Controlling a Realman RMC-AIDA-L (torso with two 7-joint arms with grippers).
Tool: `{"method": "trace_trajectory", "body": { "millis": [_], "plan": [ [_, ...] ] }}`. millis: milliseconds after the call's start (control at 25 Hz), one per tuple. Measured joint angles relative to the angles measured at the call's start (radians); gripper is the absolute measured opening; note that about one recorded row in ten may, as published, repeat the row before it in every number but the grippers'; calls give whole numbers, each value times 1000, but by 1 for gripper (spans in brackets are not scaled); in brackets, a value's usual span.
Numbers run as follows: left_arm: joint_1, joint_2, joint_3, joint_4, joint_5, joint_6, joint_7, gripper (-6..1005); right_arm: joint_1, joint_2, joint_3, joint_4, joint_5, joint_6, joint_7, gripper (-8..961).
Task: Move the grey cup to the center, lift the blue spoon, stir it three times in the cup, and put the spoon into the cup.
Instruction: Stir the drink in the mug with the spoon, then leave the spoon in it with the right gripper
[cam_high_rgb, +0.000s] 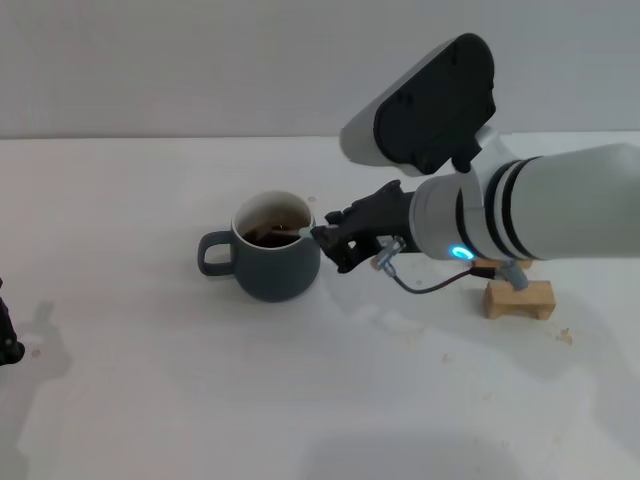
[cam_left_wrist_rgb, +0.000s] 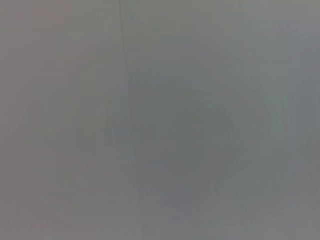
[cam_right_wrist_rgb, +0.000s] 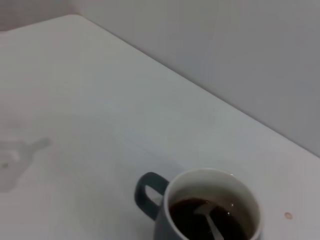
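Black jaws of the right gripper (cam_high_rgb: 322, 237) sit just outside the rim of the grey cup (cam_high_rgb: 272, 258), on the side away from its handle, and they look clamped on the blue spoon (cam_high_rgb: 296, 233), though the handle itself is mostly hidden between them. From the jaws the spoon slants over the rim and down into the cup; in the right wrist view its bowl (cam_right_wrist_rgb: 207, 216) lies dipped in the dark brown liquid. The cup stands upright on the white tabletop (cam_high_rgb: 150, 400), near the middle of it, its loop handle turned toward the robot's left.

By my judgement the spoon is light, stiff and slim, so a pinch high on the handle suits it, and it could twist in the jaws if pushed hard against the cup wall. The mug looks heavy enough to stay put under gentle stirring, but the liquid may slop if the strokes are wide.

Behind the right arm a small wooden block (cam_high_rgb: 519, 299) rests on the tabletop, well apart from the cup. The left gripper (cam_high_rgb: 6, 340) barely shows at the tabletop's left edge, idle.
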Motion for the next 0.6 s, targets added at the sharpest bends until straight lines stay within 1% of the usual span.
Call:
{"method": "trace_trajectory", "body": {
  "millis": [320, 600],
  "plan": [
    [4, -2, 3, -3, 0, 6, 0, -2, 7, 2, -32, 15, 39, 4, 0, 273],
    [14, -2, 3, -3, 0, 11, -4, -2, 32, 2, -33, -19, 35, -37, 0, 277]
  ]
}}
